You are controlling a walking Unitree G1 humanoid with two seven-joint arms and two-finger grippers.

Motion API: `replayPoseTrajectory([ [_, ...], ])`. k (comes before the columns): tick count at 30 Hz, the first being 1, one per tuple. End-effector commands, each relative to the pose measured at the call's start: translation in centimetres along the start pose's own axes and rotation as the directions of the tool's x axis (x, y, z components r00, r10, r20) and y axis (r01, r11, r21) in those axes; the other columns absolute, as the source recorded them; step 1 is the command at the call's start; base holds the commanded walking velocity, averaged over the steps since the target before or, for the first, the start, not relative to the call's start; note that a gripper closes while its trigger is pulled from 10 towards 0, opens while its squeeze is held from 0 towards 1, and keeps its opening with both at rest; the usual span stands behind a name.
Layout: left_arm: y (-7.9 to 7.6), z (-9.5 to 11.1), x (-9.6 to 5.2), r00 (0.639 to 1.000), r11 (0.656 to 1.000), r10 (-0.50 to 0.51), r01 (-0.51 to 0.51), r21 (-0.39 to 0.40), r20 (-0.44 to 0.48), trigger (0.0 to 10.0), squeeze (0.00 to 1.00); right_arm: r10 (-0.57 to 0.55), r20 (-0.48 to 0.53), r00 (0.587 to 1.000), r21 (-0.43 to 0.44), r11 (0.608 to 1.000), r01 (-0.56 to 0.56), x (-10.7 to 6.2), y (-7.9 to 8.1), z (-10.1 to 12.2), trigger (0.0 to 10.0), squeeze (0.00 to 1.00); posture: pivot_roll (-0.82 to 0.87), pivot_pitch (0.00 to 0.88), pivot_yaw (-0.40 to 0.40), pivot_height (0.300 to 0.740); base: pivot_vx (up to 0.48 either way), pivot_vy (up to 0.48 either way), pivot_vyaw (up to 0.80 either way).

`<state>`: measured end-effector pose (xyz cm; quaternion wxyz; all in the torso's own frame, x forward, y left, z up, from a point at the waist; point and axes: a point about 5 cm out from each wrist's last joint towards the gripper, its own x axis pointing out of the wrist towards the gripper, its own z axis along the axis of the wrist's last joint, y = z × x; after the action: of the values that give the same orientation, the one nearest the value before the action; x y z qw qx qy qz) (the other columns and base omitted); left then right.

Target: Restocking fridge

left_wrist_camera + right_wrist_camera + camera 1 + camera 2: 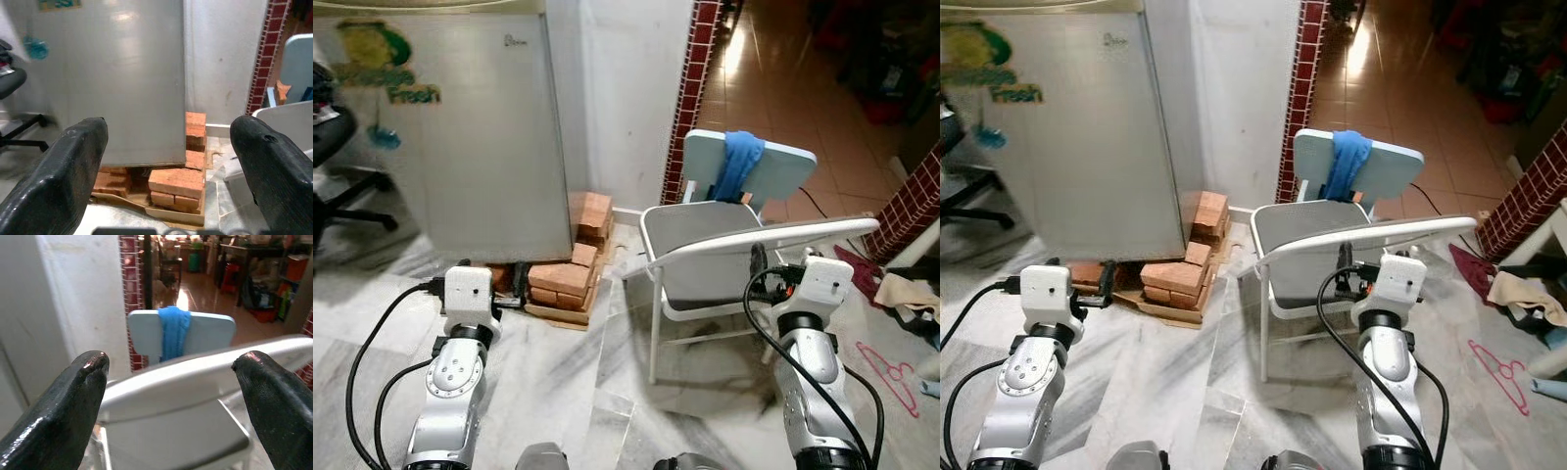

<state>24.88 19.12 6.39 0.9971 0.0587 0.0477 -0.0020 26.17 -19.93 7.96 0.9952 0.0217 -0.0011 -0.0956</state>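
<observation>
While the silver-grey fridge with the green "Fresh" sticker stands shut at about eleven o'clock, the job looks to be at its approach stage: nothing is in hand and no stock to load can be made out. The left end effector points at the fridge's lower front, its two black fingers spread wide apart with nothing between them. The right end effector is likewise spread open and empty, aimed at the white folding metal chair at one o'clock, whose back rail runs across just ahead of it.

The next move, as I judge it, calls for turning toward eleven o'clock, closing on the fridge and finding the door's edge to pull; the chair sits close enough to the right arm to snag it.

The fridge rests on a stack of red-orange bricks laid on a flat board, at twelve o'clock low. The floor is pale veined marble. A blue cloth hangs over a second pale chair behind. A white wall and red-tiled pillar lie beyond.
</observation>
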Motion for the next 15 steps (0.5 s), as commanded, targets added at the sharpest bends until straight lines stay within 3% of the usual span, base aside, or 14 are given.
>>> replayPoseTrajectory([
  [1,0.64,0.92,0.58,1.0,1.0,-0.005,0.005,0.006,0.028,10.0,0.0,-0.021,-0.007,1.0,0.011,1.0,0.021,0.3,-0.03,-0.03,10.0,0.0,0.03,0.0,-0.013,0.74,0.0,0.48,-0.8],
  [4,1.49,1.39,0.84,0.998,1.0,0.023,-0.023,0.002,0.053,10.0,0.0,0.014,0.011,1.0,-0.008,1.0,-0.014,0.43,0.34,0.28,10.0,0.0,0.02,0.0,-0.01,0.74,0.0,0.48,-0.8],
  [6,1.61,1.45,0.88,0.998,1.0,0.026,-0.026,0.005,0.064,10.0,0.0,0.008,0.008,1.0,0.032,0.999,-0.008,0.47,0.24,0.35,10.0,0.0,0.02,0.0,-0.01,0.74,0.0,0.48,-0.8],
  [15,1.17,1.72,0.98,0.997,1.0,-0.018,0.018,0.002,0.078,10.0,0.0,0.004,-0.023,1.0,0.009,1.0,-0.004,0.3,0.14,-0.12,10.0,0.0,0.02,0.0,-0.013,0.74,0.0,0.48,0.0],
])
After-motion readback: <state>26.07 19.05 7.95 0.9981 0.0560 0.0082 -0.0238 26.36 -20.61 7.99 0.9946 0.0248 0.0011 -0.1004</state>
